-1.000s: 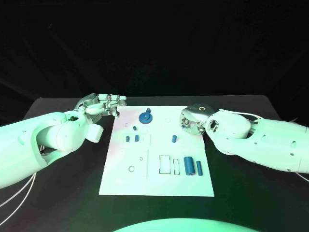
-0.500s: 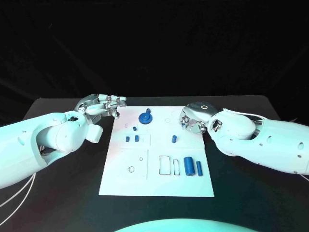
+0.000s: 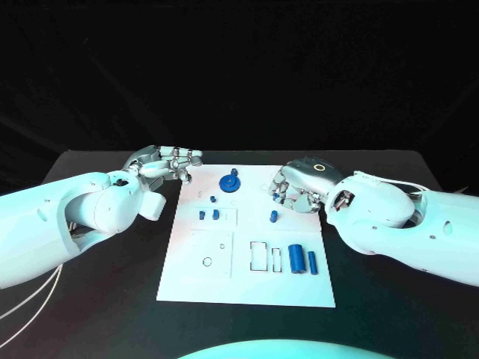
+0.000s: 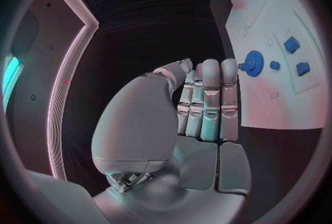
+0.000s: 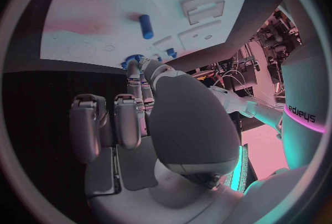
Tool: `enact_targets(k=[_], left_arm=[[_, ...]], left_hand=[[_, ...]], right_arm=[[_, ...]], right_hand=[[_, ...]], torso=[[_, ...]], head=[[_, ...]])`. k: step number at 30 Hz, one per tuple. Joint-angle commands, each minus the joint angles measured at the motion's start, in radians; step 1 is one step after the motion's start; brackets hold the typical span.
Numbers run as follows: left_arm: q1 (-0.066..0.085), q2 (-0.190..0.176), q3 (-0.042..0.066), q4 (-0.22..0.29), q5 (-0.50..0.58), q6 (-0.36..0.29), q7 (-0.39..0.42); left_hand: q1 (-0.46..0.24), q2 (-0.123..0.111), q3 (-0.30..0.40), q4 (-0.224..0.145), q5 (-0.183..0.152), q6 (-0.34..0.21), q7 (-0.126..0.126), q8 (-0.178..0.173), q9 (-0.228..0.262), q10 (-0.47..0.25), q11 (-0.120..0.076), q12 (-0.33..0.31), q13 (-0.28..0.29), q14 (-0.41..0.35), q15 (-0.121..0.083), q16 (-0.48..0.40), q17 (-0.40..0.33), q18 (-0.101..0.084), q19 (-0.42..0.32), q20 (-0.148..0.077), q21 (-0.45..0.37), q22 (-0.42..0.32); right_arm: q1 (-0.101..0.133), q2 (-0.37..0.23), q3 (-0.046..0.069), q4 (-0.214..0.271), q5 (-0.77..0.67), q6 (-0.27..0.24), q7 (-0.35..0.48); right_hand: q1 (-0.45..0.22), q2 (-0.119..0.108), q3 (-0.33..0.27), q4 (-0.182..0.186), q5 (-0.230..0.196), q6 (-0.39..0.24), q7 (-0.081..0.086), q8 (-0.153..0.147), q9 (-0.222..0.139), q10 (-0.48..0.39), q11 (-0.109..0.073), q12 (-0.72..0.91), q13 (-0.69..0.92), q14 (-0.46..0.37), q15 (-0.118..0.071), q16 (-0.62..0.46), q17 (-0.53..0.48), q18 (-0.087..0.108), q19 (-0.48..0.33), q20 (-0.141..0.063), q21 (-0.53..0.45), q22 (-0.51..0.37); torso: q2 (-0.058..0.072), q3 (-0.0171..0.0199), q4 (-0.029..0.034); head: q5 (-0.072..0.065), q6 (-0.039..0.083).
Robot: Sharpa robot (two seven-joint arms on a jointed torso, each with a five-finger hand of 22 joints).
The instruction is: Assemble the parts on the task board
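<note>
Task board (image 3: 248, 284) lies mid-worktop, carrying a blue gear (image 3: 230, 182) at its far end, small blue pegs (image 3: 208, 215) and a blue cylinder (image 3: 296, 258) nearer the robot. Left robot hand (image 3: 164, 164) hovers off the board's far-left corner, fingers curled, holding nothing. Right robot hand (image 3: 293, 189) sits over the board's far-right edge; it grips a small blue peg. Judged step: carrying the picked part; next move calls for that small part placed precisely.

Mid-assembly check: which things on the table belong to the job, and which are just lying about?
Job: board; blue gear; big cylinder; thin rod; peg; two small blocks.
Lying about: nothing I can see besides the black table.
</note>
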Motion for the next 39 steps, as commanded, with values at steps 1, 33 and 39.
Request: enact_targets(k=[1,33,39], left_arm=[[0.001,0.006,0.001,0.000,-0.004,0.021,0.000],[0.002,0.029,0.000,0.001,-0.005,0.027,-0.020],[0.002,0.031,0.000,0.001,-0.005,0.030,-0.022]], left_hand=[[0.004,0.002,0.000,-0.005,0.004,-0.006,0.001,-0.004,-0.001,-0.007,-0.001,0.003,0.001,-0.004,0.001,-0.004,-0.001,0.020,-0.008,0.001,-0.004,-0.001],[0.003,0.007,-0.001,-0.005,0.005,-0.011,0.004,-0.005,-0.002,-0.012,0.001,0.005,0.001,-0.003,0.003,-0.006,-0.003,0.010,0.029,0.002,0.037,0.036],[0.002,0.012,0.000,-0.003,0.005,-0.012,0.005,-0.006,-0.003,-0.013,0.002,0.006,0.001,-0.003,0.003,-0.008,-0.004,0.010,0.030,0.003,0.036,0.035]], right_arm=[[-0.002,0.017,0.000,0.032,0.016,-0.019,0.009],[-0.152,0.239,-0.007,-0.046,-0.020,-0.031,0.031],[-0.163,0.246,-0.007,-0.053,-0.022,-0.031,0.032]], right_hand=[[-0.008,-0.002,0.004,-0.004,-0.003,0.000,0.005,0.006,0.002,0.002,-0.002,-0.004,-0.001,0.063,-0.004,0.001,0.049,-0.011,0.051,-0.005,0.002,0.219],[-0.012,-0.001,0.011,-0.013,0.003,-0.001,0.007,0.005,0.004,0.003,-0.001,-0.009,-0.002,0.062,-0.003,-0.001,0.045,-0.009,0.048,-0.005,-0.004,0.217],[-0.012,-0.001,0.013,-0.016,0.005,-0.001,0.007,0.005,0.005,0.004,-0.001,-0.010,-0.002,0.062,-0.003,-0.001,0.045,-0.010,0.049,-0.005,-0.003,0.218]], torso=[[-0.001,-0.0003,0.0037],[0.003,-0.0007,0.0015],[0.003,-0.0012,0.0014]], head=[[0.018,-0.006],[0.188,-0.057],[0.200,-0.069]])
